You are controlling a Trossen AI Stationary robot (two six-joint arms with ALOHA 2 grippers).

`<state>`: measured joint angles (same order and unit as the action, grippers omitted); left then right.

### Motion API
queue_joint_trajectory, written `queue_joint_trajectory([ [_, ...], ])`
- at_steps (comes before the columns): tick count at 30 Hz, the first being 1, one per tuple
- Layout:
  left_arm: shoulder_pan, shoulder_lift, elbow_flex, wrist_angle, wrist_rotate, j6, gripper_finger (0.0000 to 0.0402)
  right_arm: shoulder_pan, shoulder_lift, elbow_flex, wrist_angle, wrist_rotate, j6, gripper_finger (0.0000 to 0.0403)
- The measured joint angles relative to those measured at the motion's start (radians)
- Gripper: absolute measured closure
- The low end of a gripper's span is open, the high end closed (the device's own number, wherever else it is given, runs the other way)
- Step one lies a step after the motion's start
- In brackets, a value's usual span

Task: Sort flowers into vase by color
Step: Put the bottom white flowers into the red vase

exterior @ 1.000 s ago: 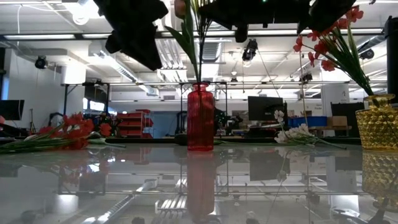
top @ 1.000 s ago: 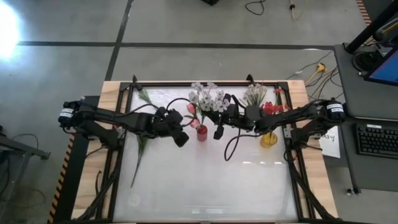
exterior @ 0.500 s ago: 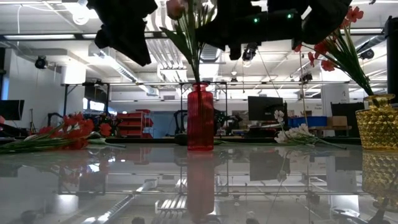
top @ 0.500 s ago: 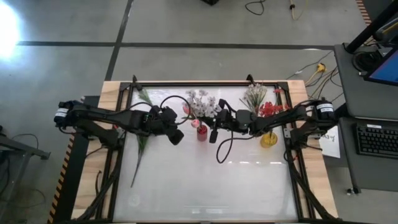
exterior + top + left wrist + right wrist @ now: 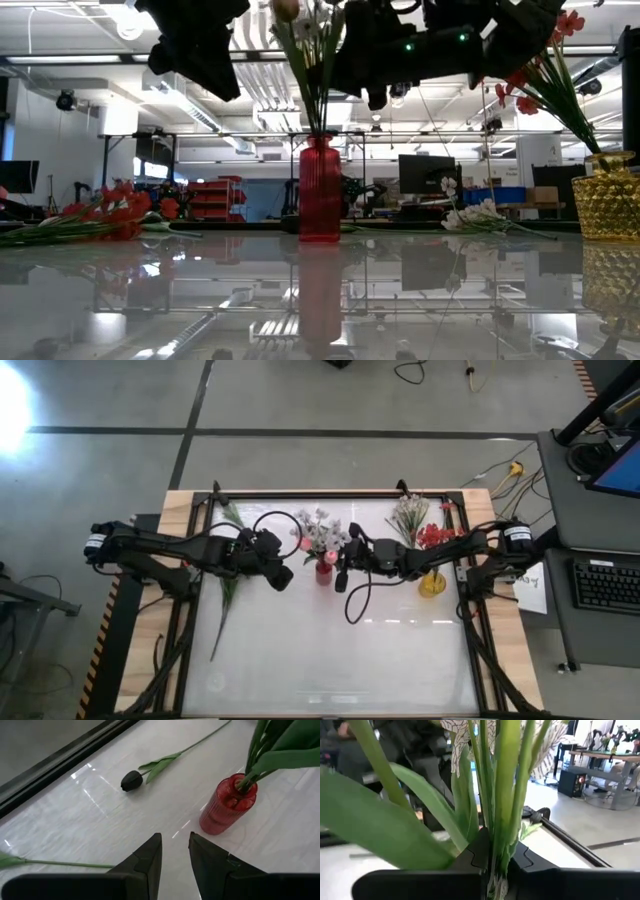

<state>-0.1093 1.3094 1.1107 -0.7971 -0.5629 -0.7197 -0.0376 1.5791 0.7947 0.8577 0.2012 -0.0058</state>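
A red vase stands mid-table with a pink rosebud on a green stem in it. My right gripper is just right of the vase and above it, shut on a spray of white flowers. My left gripper hovers left of the vase, slightly open and empty; in its wrist view the vase lies ahead. A yellow vase at the right holds red flowers. Red flowers lie on the table at the left. My right gripper pinches the white spray's bunched green stems between its two fingers, coming level from the table's right and lying across the stems. The spray stands nearly upright, blossoms up. Its lower stems run down into the red vase's mouth.
More white flowers lie at the far right of the table. A long green stem lies along the left side. A dark-looking bud on a stem lies on the table beyond the red vase. The near half of the table holds no objects.
My right gripper has come down beside the red vase, carrying the white spray. The spray has come more upright and its stems now run into the vase's mouth. My left gripper has drawn back a little toward the table's left.
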Motion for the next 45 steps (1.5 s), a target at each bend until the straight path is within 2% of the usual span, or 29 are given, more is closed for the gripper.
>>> queue_joint_trajectory([
  [16, 0.0, -0.002, 0.0, 0.0, -0.001, -0.001, 0.0316, 0.0, 0.007, -0.011, -0.096, 0.0, -0.043, 0.0387],
  [19, 0.0, -0.003, 0.0, 0.0, -0.001, -0.001, 0.0316, 0.0, 0.004, -0.011, -0.098, 0.0, -0.113, 0.0364],
  [22, 0.0, -0.006, 0.0, 0.0, -0.001, -0.001, 0.0316, 0.0, -0.017, -0.007, -0.11, 0.0, -0.151, 0.0323],
  [27, 0.0, -0.02, 0.0, 0.0, -0.001, -0.041, 0.0316, 0.0, -0.085, -0.003, -0.167, 0.0, -0.118, 0.0255],
  [31, 0.0, -0.033, 0.0, 0.001, -0.001, -0.057, 0.0316, 0.0, -0.158, -0.003, -0.265, -0.014, -0.099, 0.0221],
  [35, 0.001, -0.035, 0.0, 0.015, -0.001, -0.057, 0.0316, 0.0, -0.223, -0.003, -0.34, -0.068, -0.105, 0.0205],
  [45, 0.019, -0.035, 0.0, 0.03, -0.003, -0.053, 0.0316, 0.0, -0.308, -0.003, -0.463, -0.071, -0.055, 0.0202],
])
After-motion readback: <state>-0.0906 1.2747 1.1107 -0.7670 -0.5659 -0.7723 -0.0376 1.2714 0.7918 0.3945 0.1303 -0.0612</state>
